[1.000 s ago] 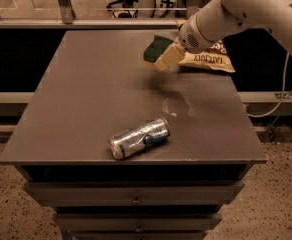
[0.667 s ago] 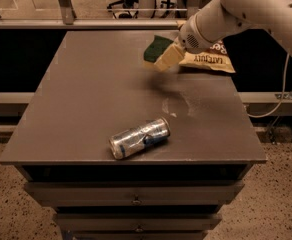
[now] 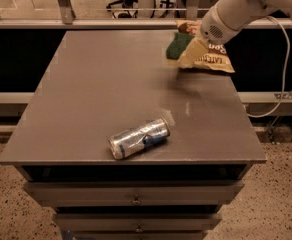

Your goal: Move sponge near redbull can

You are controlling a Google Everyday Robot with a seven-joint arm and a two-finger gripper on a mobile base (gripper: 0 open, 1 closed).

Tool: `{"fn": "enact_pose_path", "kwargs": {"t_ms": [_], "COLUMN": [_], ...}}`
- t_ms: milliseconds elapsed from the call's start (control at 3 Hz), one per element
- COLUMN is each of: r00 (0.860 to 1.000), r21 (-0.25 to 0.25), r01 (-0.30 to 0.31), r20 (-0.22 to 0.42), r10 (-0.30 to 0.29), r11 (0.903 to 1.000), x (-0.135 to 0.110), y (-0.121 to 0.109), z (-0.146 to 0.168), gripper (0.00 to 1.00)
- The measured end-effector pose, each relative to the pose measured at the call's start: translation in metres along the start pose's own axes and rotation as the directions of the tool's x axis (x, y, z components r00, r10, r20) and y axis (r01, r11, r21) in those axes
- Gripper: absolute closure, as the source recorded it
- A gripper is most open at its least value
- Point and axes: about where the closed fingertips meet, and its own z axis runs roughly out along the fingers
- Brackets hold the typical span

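**A:** White arm (image 3: 236,9) reaching in from the top right, and the end effector (image 3: 192,48) is over the far right corner of the bench (image 3: 96,94). What's it got?

**B:** The sponge (image 3: 177,45)! Clamped in the end effector and tilted, with the dark green scrub face turned to the left and the pale yellow body on the right. It's clear of the surface, and there's a soft shadow on the bench below it.

**A:** And right behind it?

**B:** The chip bag (image 3: 213,60), lying at the bench's far right edge. From this view the sponge overlaps its left side, and I can't tell whether they touch.

**A:** Where's the redbull can (image 3: 139,138)?

**B:** Down on its side near the front edge, a little left of centre. It lies at an angle, with the shiny round end pointing front-left and the other end towards the back right. Nothing is touching it.

**A:** So how far is it from the sponge?

**B:** Well apart. The sponge is at the far right and the can near the front, with open bench top between them.

**A:** Anything else in shot?

**B:** Drawers (image 3: 136,200) under the bench top, and a pale cable (image 3: 285,69) hanging down beside the bench on the right.
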Motion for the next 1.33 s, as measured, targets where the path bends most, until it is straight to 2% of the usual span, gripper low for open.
{"fn": "enact_pose_path", "kwargs": {"t_ms": [333,667,1000,1333], "r00": [0.992,0.972,0.949,0.934], "r21": [0.004,-0.052,-0.124,-0.189], "r01": [0.039,0.077,0.116,0.142], "r20": [-0.124,-0.220,-0.278,-0.300], "r10": [-0.038,-0.087,-0.147,-0.195], "r11": [0.9992,0.9957,0.9855,0.9717], "x": [0.040,0.076,0.106,0.124], "y": [-0.011,0.002,0.016,0.027], "z": [-0.038,-0.052,-0.056,-0.059], "gripper": [1.00,1.00,1.00,1.00]}}
